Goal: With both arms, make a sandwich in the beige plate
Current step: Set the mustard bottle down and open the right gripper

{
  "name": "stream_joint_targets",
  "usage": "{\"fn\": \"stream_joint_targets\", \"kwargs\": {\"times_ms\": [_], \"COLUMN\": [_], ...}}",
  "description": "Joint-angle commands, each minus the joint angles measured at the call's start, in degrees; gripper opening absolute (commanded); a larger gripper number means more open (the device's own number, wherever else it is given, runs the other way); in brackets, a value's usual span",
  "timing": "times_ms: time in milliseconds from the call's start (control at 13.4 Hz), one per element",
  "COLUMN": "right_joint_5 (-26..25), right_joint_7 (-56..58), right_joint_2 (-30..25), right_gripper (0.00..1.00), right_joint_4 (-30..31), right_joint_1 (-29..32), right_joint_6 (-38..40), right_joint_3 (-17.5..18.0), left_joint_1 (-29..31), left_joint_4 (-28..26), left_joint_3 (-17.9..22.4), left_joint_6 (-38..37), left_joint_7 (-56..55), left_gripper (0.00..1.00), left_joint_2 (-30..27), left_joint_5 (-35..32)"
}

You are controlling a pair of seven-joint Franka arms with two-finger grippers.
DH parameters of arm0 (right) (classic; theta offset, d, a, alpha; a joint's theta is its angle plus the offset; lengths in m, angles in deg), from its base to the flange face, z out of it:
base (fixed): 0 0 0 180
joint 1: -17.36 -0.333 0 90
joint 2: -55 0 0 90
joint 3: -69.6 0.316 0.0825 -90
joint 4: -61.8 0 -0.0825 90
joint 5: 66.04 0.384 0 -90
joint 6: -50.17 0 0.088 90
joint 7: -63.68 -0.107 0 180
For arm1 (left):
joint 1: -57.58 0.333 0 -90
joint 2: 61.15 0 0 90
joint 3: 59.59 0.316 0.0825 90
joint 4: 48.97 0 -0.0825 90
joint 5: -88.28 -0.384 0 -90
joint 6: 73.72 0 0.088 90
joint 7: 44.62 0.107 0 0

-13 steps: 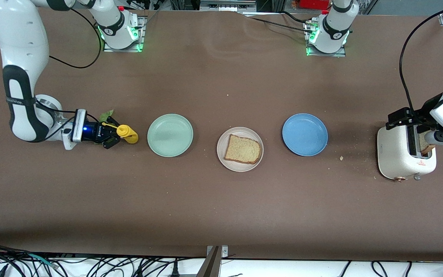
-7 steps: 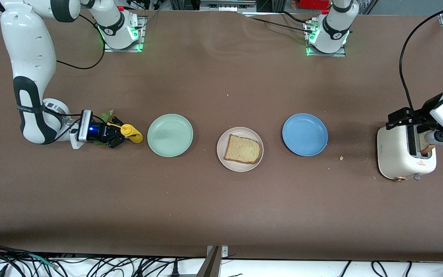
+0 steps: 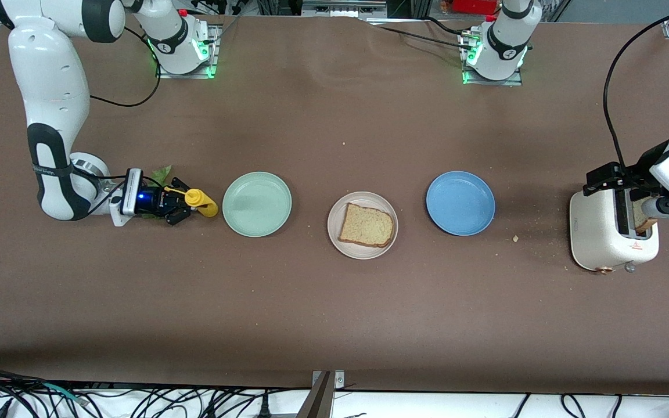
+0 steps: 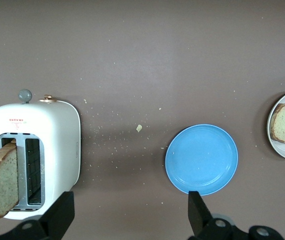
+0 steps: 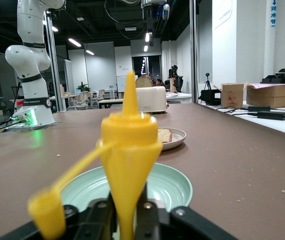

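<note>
- Toward the right arm's end of the table [image 3: 334,116], the right gripper [image 3: 185,206] sits low and level, at the yellow sauce bottle [image 3: 198,202].
- Its fingers [image 5: 150,212] lie against both sides of the bottle, low on the body, but the grip is starting to open. The jaws stand only narrowly apart.
- The bottle stands upright with its nozzle up and its cap dangling on the strap, just beside the mint-green plate [image 3: 256,204].
- A lettuce leaf [image 3: 161,173] lies partly under that wrist. Most of it is hidden.
- My guess at the step: you are parking the bottle so the leaf can be reached.
- To do it well, keep the bottle upright and set it on bare table clear of the mint-green plate's rim. Let go fully before you draw away, so the strap and cap don't snag.
- At the left arm's end, the left gripper [image 4: 130,222] hangs over the toaster [image 3: 604,232]. Its jaws are spread as wide as they go, and it holds and touches nothing.
- It waits above the toaster slice [image 4: 2,182], which sticks out of one slot at a tilt.
- Mid-table, the beige plate [image 3: 334,238] sits between the mint-green plate and the blue plate [image 3: 460,203].
- One bread slice [image 3: 367,225] lies flat on the beige plate. The leaf and the second slice are not yet on it, so the sandwich is roughly a third built.
</note>
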Motion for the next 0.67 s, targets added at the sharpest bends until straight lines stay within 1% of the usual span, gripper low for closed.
{"fn": "stream_joint_targets", "kwargs": {"times_ms": [0, 75, 224, 374, 523, 598], "right_joint_5": [0.3, -0.2, -3.7, -9.9, -15.7, -19.3], "right_joint_7": [-0.7, -0.7, -2.5, -6.3, -12.1, -15.7], "right_joint_2": [0.9, 0.8, 0.8, 0.6, -0.2, -0.8], "right_gripper": [1.0, 1.0, 1.0, 1.0, 1.0, 1.0], "right_joint_4": [-1.6, -1.6, -1.8, -6.1, -10.6, -13.6], "right_joint_1": [1.2, 1.3, 2.0, 1.8, 1.1, 0.9], "right_joint_6": [2.0, 1.9, 1.2, 0.4, 0.2, 0.3], "right_joint_3": [0.3, 0.1, -0.3, -2.8, -7.2, -8.7], "left_joint_1": [0.1, 0.1, 0.3, 0.3, 0.9, 1.3], "left_joint_4": [-0.9, -1.2, -1.3, -1.3, -1.3, -1.3], "left_joint_3": [-0.1, -0.1, 0.1, 0.1, 0.1, 0.1], "left_joint_6": [-0.3, -0.3, -0.2, -0.2, -0.1, 0.0], "left_joint_7": [0.0, 0.1, 0.1, 0.1, 0.1, 0.2], "left_gripper": [1.0, 1.0, 1.0, 1.0, 1.0, 1.0], "left_joint_2": [-0.9, -0.9, -0.7, -0.6, -0.4, -0.3], "left_joint_5": [-6.5, -7.9, -7.9, -7.9, -7.9, -7.9]}}
